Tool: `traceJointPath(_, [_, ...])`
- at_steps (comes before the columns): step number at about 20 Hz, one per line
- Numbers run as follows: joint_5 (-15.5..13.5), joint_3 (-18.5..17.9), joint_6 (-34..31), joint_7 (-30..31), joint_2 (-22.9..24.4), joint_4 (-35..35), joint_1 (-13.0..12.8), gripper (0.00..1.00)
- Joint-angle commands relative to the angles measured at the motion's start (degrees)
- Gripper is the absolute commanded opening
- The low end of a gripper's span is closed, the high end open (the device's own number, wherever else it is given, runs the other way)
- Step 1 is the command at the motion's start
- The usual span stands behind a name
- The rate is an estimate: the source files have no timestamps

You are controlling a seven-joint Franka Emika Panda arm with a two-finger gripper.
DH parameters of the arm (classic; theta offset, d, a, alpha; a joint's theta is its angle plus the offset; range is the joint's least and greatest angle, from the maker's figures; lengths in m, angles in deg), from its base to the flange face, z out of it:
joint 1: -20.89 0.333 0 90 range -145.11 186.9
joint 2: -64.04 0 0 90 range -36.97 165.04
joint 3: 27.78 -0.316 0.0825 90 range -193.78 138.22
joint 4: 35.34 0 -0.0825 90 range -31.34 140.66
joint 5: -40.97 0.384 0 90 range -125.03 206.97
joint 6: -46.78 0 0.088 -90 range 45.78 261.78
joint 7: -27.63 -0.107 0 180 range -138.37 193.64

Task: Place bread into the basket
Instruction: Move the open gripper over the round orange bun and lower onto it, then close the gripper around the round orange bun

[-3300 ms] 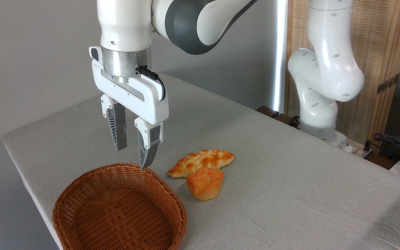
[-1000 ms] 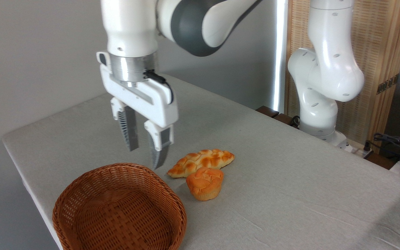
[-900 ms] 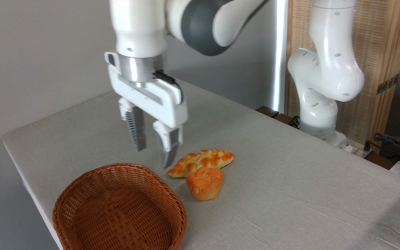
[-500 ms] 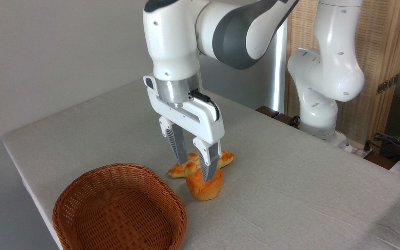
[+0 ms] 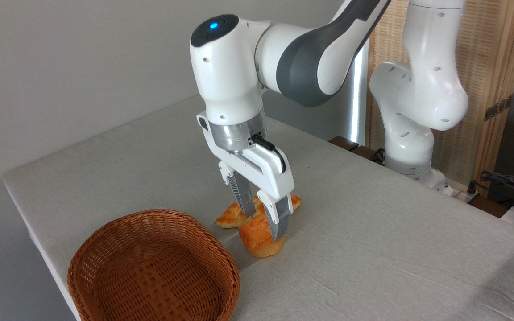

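The bread, a small orange-golden bun with a ridged base, sits on the grey table to the right of the basket. My gripper has come down over it and stands open. One finger is behind the bun and the other finger is in front at its right side, so the jaws straddle it. The fingers hide much of the bun's top. The basket, round and reddish-brown wicker, rests near the table's front left corner with nothing in it.
A flat braided golden loaf lies right behind the bun, partly hidden by the fingers. The arm's white base stands at the back right, with cables beyond it. The table's left edge runs close to the basket.
The gripper has moved right from above the basket's far rim, then lowered. Its open fingers now sit further down around the bun. Bun, loaf and basket have not moved.
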Motion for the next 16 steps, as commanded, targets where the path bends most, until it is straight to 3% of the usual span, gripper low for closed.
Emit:
traceJointPath(1, [1.1,-0.55,0.81,-0.7,-1.8,0.29,-0.44,1.0])
traceJointPath(3, [2.59,-0.55,2.03,-0.52,-3.3,0.29,-0.44,1.0])
traceJointPath(9, [2.6,-0.55,2.65,-0.17,-4.8,0.2,-0.62,1.0])
traceJointPath(10, [2.6,-0.55,2.65,-0.26,-4.8,0.2,-0.62,0.94])
traceJointPath(13, [2.6,-0.47,2.57,-0.61,-4.71,0.11,-0.62,0.58])
traceJointPath(16, [2.6,-0.47,2.57,-0.61,-4.71,-0.06,-0.71,0.53])
